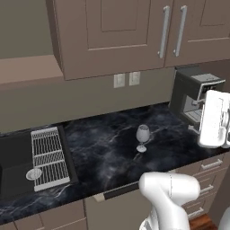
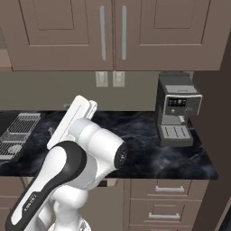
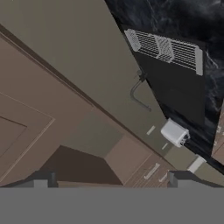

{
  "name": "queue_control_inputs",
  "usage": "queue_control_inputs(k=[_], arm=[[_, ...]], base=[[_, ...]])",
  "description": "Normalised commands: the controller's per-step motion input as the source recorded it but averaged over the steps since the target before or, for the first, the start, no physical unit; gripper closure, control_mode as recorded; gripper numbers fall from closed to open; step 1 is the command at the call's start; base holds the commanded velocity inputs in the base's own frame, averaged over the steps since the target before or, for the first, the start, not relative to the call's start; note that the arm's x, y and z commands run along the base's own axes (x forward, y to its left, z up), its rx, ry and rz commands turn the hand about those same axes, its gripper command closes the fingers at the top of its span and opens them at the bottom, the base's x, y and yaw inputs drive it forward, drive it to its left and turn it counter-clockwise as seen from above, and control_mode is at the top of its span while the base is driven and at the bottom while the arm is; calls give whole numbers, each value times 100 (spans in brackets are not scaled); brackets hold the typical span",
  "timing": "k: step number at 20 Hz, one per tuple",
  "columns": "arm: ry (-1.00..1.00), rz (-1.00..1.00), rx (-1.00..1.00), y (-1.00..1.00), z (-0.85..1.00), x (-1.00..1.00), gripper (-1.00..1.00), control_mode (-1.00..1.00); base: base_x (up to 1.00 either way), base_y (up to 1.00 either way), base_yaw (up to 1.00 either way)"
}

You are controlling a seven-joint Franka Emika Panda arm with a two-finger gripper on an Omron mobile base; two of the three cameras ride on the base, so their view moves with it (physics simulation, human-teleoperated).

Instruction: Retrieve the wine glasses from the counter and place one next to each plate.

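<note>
Black marble with white veining makes up the counter (image 1: 108, 148), running under taupe wall cupboards. At its left end, in the left base view, the ribbed grey drainer (image 1: 48, 158) lies over the dark sink, with what looks like a small round clear item resting on its near corner (too small to name). Moving right, one wine glass (image 1: 142, 138) stands upright on its foot near the middle of the counter, roughly midway between back wall and front edge, well clear of everything else. Further right again, a dark coffee machine (image 1: 194, 95) sits at the counter's right end against the wall.

The gripper (image 3: 109, 178) is spread wide and empty, its two dark tips set far apart at the bottom of the hand view. That view looks across the sink, its tap and the drainer (image 3: 166, 49) at a steep roll (so the hand is aimed toward the counter's left end, not at the glass). My reading is that the glass lies to the right of where the hand points and below it, its long axis vertical, so the hand would need to swing right and approach the bowl or stem from the side.
</note>
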Motion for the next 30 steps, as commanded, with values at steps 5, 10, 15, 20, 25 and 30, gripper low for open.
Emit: queue_control_inputs(k=[5,10,15,20,25,30], arm=[[0,0,0,0,0,0,-100,100],[0,0,0,0,0,0,-100,100],[19,3,7,-7,-36,43,-100,-100],[33,15,1,-25,-42,53,-100,-100],[18,15,0,-41,-47,40,-100,-100],[22,12,0,-19,-67,64,-100,-100]], base=[[1,0,0],[9,0,0],[0,0,0],[0,0,0],[0,0,0],[0,0,0]])
